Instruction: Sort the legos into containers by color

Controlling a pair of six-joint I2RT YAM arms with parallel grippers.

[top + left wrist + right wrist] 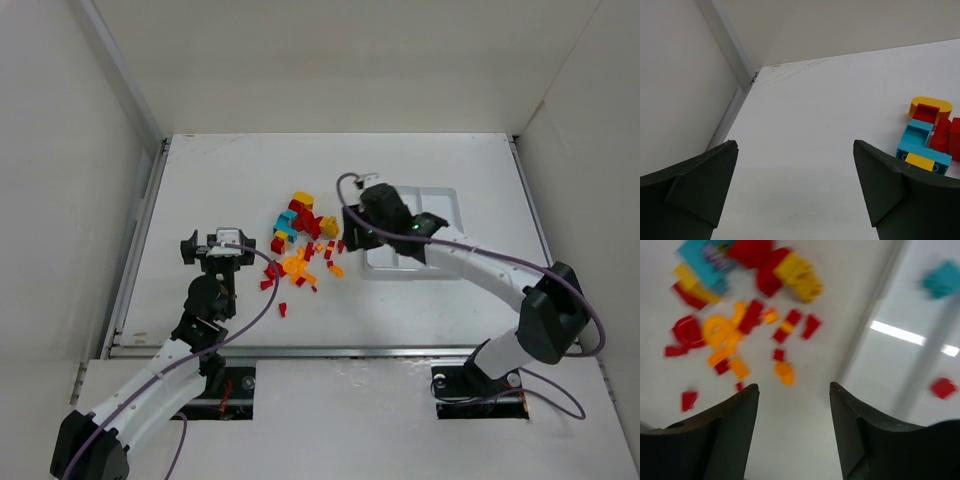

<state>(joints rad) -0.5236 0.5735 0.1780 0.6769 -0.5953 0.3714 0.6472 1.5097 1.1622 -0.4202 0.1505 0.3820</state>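
The legos (305, 243) lie in a loose pile of red, orange-yellow and teal bricks mid-table. The white tray (446, 201) stands right of the pile, partly hidden by my right arm. My right gripper (349, 230) is open and empty, hovering between the pile and the tray's left rim. In the right wrist view the gripper (794, 387) is over bare table. The pile (740, 325) is ahead on the left. The tray (875, 320) on the right holds a teal brick (943, 282) and a red brick (943, 388) in separate compartments. My left gripper (218, 247) is open and empty, left of the pile.
In the left wrist view the gripper (795, 145) faces bare table, with a teal brick (920, 145), a yellow piece (931, 105) and red bricks (946, 135) at the right edge. White walls enclose the table on the left, back and right.
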